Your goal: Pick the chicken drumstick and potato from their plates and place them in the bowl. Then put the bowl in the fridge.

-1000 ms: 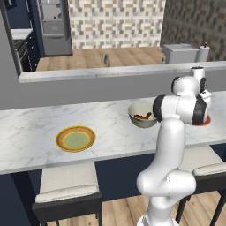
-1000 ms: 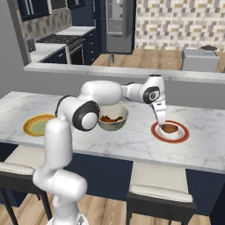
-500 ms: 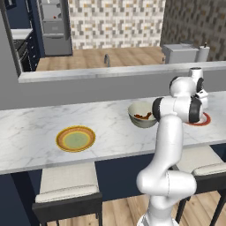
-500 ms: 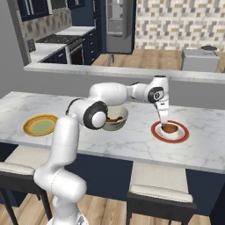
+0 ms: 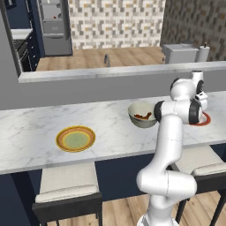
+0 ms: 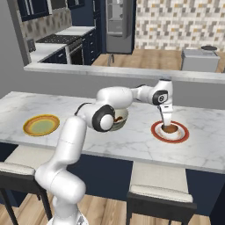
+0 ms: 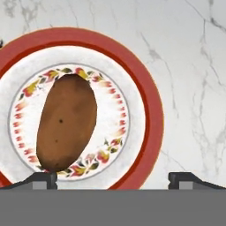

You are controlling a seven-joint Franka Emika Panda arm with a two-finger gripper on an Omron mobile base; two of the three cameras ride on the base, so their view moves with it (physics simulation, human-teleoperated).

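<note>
Gripper [image 6: 168, 124] poised directly above a red-rimmed plate [image 6: 184, 135], its two dark fingertips [image 7: 43, 178] spread wide and holding nothing. The potato [image 7: 66, 122], a smooth, matt brown oval with a few dark specks, lies beneath the gripper on the plate's white centre, ringed by a painted band of small red and yellow leaves; in the hand view it sits nearer one fingertip than the other, its long axis running away from the camera. The plate [image 7: 150, 114] is round and shallow, with a broad glossy red rim.

Beside the gripper, toward the arm's elbow, stands the bowl [image 5: 140, 110]: deep, round, thin-rimmed, cream inside and greyish outside. A dark reddish-brown lump, the drumstick [image 5: 143, 116], lies in its bottom. Well apart from the gripper, past the bowl, rests a second plate [image 5: 75, 138], shallow and round, with an orange-yellow rim and a pale green centre; nothing lies on it.

All three vessels stand on a counter [image 5: 31, 132] of polished white marble with fine grey veining. Behind it runs a raised grey ledge [image 6: 79, 72]. Far beyond the gripper, across a wood-plank floor, stands the fridge [image 6: 120, 26], tall, of brushed grey steel, set between dark navy cabinets [image 6: 90, 46]. The back wall [image 5: 114, 22] is a mosaic of small beige and grey tiles. Two padded stools [image 6: 160, 189] with dark frames stand below the counter's near edge.
</note>
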